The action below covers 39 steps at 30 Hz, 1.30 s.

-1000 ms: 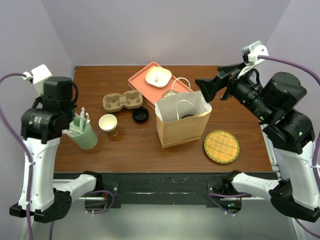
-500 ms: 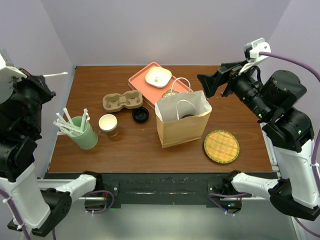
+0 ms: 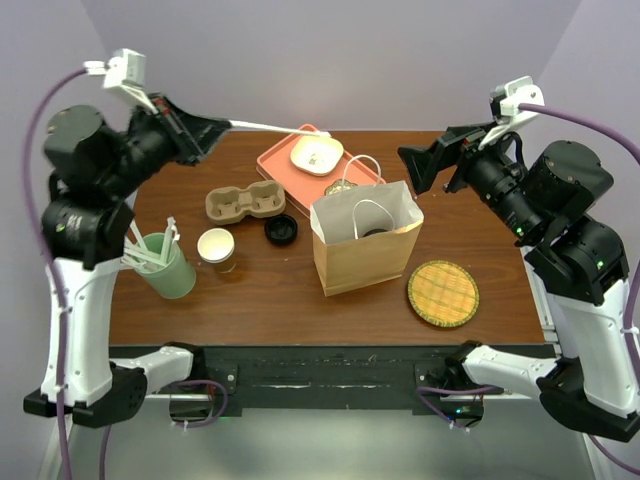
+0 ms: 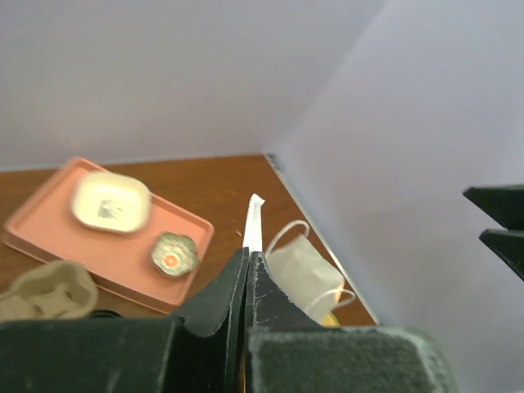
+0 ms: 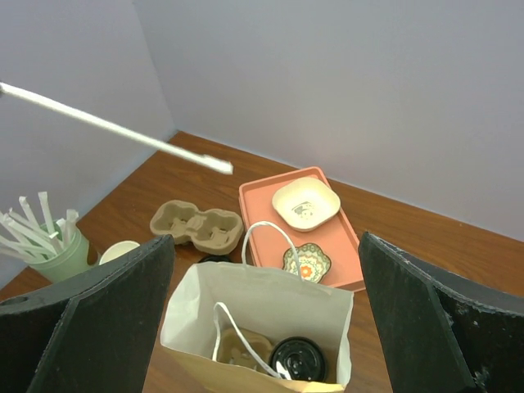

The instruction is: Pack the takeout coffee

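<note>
**Coffee in bag; left gripper clenched on a straw, right gripper spread wide**

The takeout coffee [image 5: 296, 358] is found inside the paper bag [image 3: 365, 262], which is stood upright near the middle of the surface [image 3: 250, 300]. Only its round black lid is seen through the open mouth; the cup body is hidden by the bag walls.

The left gripper [image 3: 215, 126] is held high over the far left of the surface. Its jaws are clenched on a white wrapped straw [image 3: 280, 127], which is pointed out roughly level towards the pink tray [image 3: 280, 168]. In the left wrist view the straw tip is seen protruding from between the pressed-together fingers [image 4: 217, 295].

The right gripper [image 3: 415, 172] is held in the air above and to the right of the bag. Its jaws are spread wide and nothing is held between them.

On the tray a white square dish [image 3: 317, 153] and a small patterned dish [image 3: 342, 186] are noted. Left of the bag are recorded:
- a loose black lid [image 3: 281, 229]
- a lidless cup [image 3: 216, 248]
- a cardboard cup carrier [image 3: 246, 202]
- a green cup [image 3: 172, 272] holding more straws

A round woven mat [image 3: 443, 293] is laid just right of the bag's base.
</note>
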Motion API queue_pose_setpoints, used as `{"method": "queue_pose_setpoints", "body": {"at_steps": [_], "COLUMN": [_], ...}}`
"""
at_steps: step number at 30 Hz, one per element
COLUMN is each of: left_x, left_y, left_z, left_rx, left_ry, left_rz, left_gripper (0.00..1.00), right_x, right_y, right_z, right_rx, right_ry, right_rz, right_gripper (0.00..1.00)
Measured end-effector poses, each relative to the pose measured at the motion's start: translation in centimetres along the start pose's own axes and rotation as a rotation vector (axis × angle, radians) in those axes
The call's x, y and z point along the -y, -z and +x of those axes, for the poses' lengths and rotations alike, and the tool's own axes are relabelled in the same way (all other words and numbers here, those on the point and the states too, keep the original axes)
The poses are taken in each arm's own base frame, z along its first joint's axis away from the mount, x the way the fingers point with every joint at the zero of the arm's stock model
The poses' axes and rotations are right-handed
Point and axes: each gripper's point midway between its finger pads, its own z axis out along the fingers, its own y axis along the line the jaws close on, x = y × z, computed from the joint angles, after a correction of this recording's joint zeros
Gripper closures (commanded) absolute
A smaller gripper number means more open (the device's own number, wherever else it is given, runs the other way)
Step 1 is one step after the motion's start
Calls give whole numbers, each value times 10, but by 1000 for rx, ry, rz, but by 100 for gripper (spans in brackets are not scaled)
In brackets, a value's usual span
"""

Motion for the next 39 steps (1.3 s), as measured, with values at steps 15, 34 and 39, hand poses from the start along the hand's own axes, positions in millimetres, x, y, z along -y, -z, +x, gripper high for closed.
{"method": "queue_pose_setpoints", "body": {"at_steps": [15, 34, 39], "left_x": [44, -6, -12], "left_y": [-18, -50, -53], "left_z": [106, 228, 242], "left_rx": [-332, -558, -585], "left_ry": [141, 198, 197], "left_rz": [318, 269, 267], "left_gripper": [100, 80, 54], "right_x": [1, 6, 7], "right_y": [11, 29, 28], "right_z": [-5, 1, 7], "right_rx": [21, 12, -6], "right_ry": [-7, -33, -35], "right_rz": [1, 19, 24], "right_gripper": [1, 1, 1]}}
